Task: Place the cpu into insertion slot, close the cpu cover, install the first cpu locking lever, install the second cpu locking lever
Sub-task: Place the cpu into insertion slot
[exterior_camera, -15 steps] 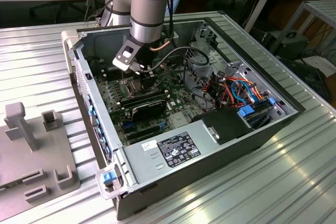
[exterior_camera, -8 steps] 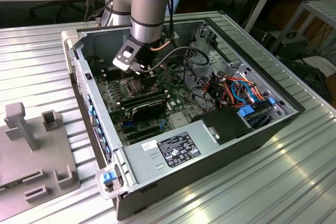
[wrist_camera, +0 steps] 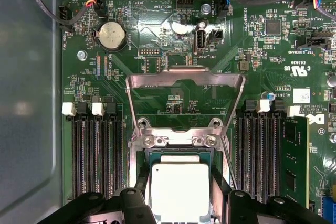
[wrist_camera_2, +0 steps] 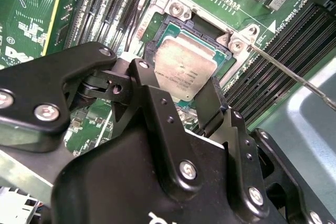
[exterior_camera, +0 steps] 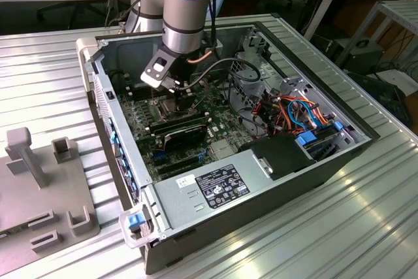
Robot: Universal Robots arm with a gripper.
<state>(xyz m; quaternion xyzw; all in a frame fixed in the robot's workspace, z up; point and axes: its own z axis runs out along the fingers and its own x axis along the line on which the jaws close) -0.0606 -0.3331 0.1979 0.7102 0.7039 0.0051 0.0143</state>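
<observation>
In both wrist views the cpu (wrist_camera: 181,188) (wrist_camera_2: 184,72), a flat square chip with a silvery-tan top, lies level in or just over the insertion slot (wrist_camera: 181,152) (wrist_camera_2: 207,27). My gripper (wrist_camera: 180,182) (wrist_camera_2: 182,69) straddles it, and its black fingers (wrist_camera_2: 212,103) press against two opposite edges. The cpu cover (wrist_camera: 186,74), a silver frame with a window cut-out, stands swung open behind the socket. A thin metal locking lever (wrist_camera_2: 294,74) runs out from the socket's corner. In the exterior view the gripper (exterior_camera: 163,93) reaches down into the open computer case.
Long black memory slots (wrist_camera: 97,156) flank the socket on both sides, and one holds a memory stick (wrist_camera: 294,156). Cable bundles (exterior_camera: 294,112) and a power supply (exterior_camera: 215,184) fill the case at the exterior view's right. A grey fixture (exterior_camera: 39,181) stands on the ribbed table.
</observation>
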